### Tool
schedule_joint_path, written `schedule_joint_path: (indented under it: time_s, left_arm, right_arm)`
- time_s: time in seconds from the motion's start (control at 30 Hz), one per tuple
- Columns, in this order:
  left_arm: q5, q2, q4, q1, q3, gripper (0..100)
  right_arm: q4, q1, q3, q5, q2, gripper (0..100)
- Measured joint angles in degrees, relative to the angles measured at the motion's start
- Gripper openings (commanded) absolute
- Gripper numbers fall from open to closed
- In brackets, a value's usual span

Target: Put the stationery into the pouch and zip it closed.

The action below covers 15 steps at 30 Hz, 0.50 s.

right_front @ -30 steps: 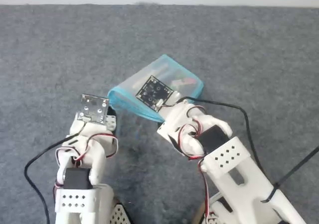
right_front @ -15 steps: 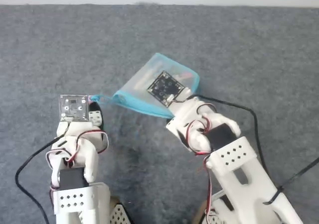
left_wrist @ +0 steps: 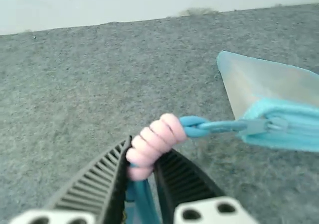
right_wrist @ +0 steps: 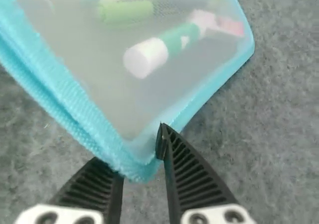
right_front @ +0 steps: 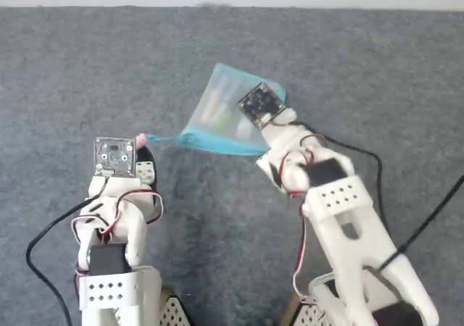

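Pouch [right_front: 230, 116] lay on the mat [right_front: 362, 65], a soft thin bag of see-through mesh with a teal zip [left_wrist: 281, 127] along one edge. Stationery [right_wrist: 159, 47] sat inside the pouch, pens or markers lying loose against its wall. Judged light and floppy: the pouch would fold and slide on the mat if tugged from one end only, and its contents would shift. Nothing looked fragile. The best holds looked like the stiffer seamed corner for bracing and the pull [left_wrist: 152, 144] for the zip, since bare mesh would bunch and slip.

The left claw [left_wrist: 144, 155] sat off the pouch's zip end, apart from the pouch body. It was clenched on the pull, a pink ribbed charm on a teal cord, with the jaws nearly together and the charm pinched between the ribbed pads. The cord ran taut from the charm to the slider [left_wrist: 256, 126], which sat at the pouch corner nearest that claw. The zip therefore looked drawn closed or nearly so, though its far end was hidden.

The right claw [right_wrist: 139, 152] was at the pouch's opposite corner, away from the slider. Its jaws stood narrowly parted, only as wide as the fabric, and gripped that teal-edged corner to anchor the pouch against the pull.
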Motion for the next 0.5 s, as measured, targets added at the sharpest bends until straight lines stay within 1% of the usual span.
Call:
schedule_joint_path:
  time_s: [0.2,0.3,0.5]
  left_arm:
    - [0.0,0.0,0.0,1.58,0.53,1]
    - [0.0,0.0,0.0,3.43,2.46,1]
    - [0.0,-0.09,-0.09,7.47,3.6,1]
  right_arm:
    - [-0.26,0.79,-2.29,0.0,4.84,0.7]
    - [-1.58,1.67,-2.29,-2.73,6.59,0.7]
    - [-1.76,3.6,-1.85,-4.31,8.7,0.7]
